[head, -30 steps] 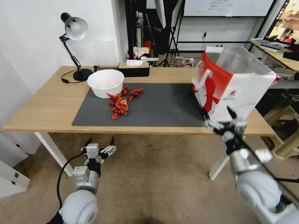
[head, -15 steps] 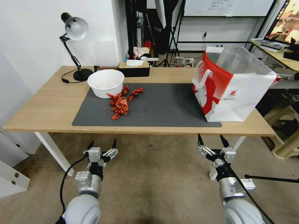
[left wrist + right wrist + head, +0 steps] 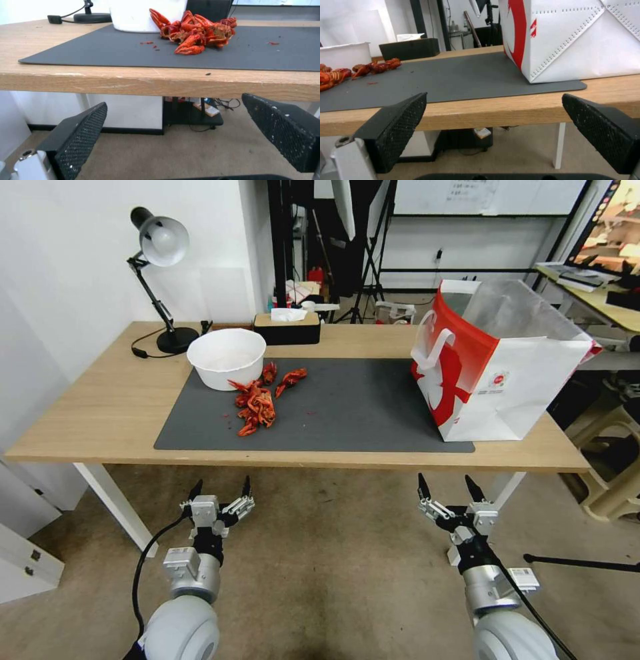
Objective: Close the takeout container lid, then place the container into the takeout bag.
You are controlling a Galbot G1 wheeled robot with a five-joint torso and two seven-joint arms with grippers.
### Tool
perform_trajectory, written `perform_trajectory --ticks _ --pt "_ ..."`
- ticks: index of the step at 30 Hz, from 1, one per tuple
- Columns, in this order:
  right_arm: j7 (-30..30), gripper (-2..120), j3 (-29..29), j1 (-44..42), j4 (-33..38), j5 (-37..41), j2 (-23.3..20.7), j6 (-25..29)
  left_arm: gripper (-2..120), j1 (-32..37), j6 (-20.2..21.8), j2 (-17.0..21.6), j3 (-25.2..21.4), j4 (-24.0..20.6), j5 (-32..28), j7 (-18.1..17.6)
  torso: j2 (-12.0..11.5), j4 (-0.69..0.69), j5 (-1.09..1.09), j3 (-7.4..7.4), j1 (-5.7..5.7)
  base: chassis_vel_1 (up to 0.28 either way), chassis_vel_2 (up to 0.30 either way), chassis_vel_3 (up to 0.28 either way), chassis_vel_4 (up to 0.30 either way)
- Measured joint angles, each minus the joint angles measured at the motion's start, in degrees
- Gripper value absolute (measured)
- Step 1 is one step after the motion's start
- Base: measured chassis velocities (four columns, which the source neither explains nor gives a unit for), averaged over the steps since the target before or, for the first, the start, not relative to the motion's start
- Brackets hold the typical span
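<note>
right gripper has dropped from the takeout bag to below the table edge; both grippers, left gripper included, spread and empty. placement judged finished; nothing further called for.

Bare mat between crayfish and bag

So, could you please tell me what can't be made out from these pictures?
- The inside of the takeout bag: in the head view its own walls hide the bottom, so its contents can't be told.
- The bag's top: cut off by the edge in the right wrist view.
- The white bowl: the left wrist view cuts off its rim.
- The small red logo on the bag: too small to read.
</note>
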Motion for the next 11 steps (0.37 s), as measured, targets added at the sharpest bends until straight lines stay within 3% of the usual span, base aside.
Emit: perform_trajectory --ticks 11 --pt "0.0 100 0.0 0.1 0.0 0.1 -0.1 -0.1 100 0.0 0.0 0.0 0.0 0.0 0.0 0.0 0.0 0.0 0.0 0.0 0.0 0.0 0.0 0.0 0.0"
